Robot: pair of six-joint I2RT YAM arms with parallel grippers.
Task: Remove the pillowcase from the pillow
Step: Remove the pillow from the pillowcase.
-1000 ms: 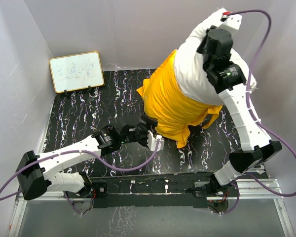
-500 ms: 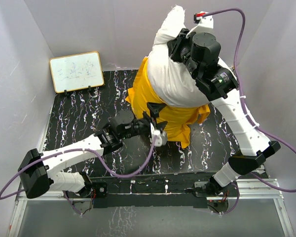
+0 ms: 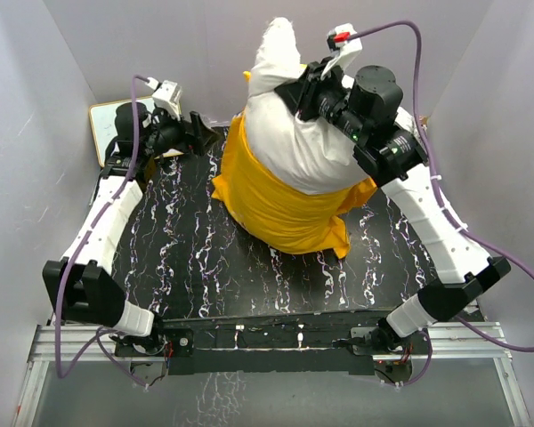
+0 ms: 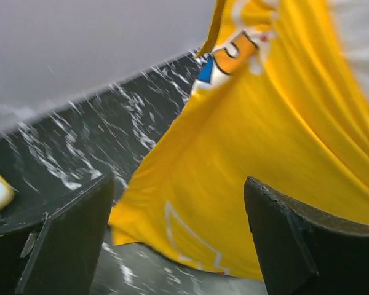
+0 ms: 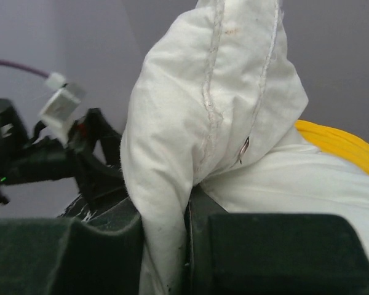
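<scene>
Right gripper pinches the pillow by its top corner, held up near the back wall. The pillowcase sags round its lower half, hem touching the table. It looks thin, light and slippery, and should slide off if its loose left edge is pinched and pulled down. Left gripper, spread, faces that edge. The board crowds behind it; open table lies nearer.

Black table with white marbling is carrying everything. Yellow pillowcase is sagging onto its middle-right area, lower folds appearing to touch the surface. White board is standing at the far-left corner, partly hidden.
</scene>
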